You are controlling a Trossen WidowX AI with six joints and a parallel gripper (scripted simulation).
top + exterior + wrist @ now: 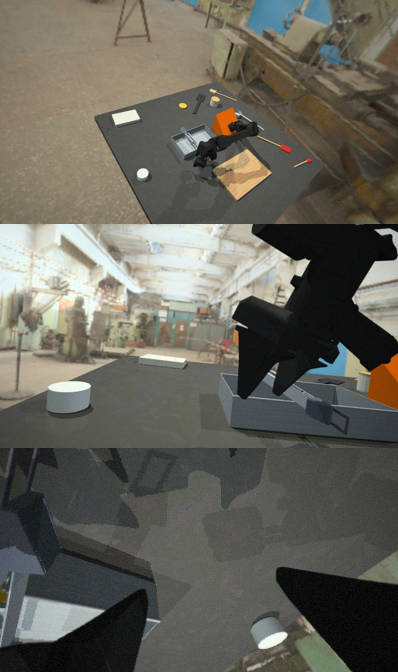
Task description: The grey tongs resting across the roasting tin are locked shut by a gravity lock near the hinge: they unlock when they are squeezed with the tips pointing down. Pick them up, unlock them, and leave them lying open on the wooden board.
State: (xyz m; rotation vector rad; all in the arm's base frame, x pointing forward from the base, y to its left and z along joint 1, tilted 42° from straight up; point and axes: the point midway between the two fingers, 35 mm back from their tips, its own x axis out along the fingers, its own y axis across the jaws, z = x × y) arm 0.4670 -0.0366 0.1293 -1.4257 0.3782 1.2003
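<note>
The grey tongs lie closed across the grey roasting tin. Their hinge end sticks out over the tin's near wall. My gripper is open and empty. It points down and hangs just above the table at the tin's near corner, beside the hinge end and not touching the tongs. The wooden board lies right of the gripper in the top view. The tin's wall shows at the left of the wrist view.
A white puck and a white block lie to the left. The orange arm base stands behind the tin. Two red spatulas, a black spatula, a jar and a yellow disc lie around.
</note>
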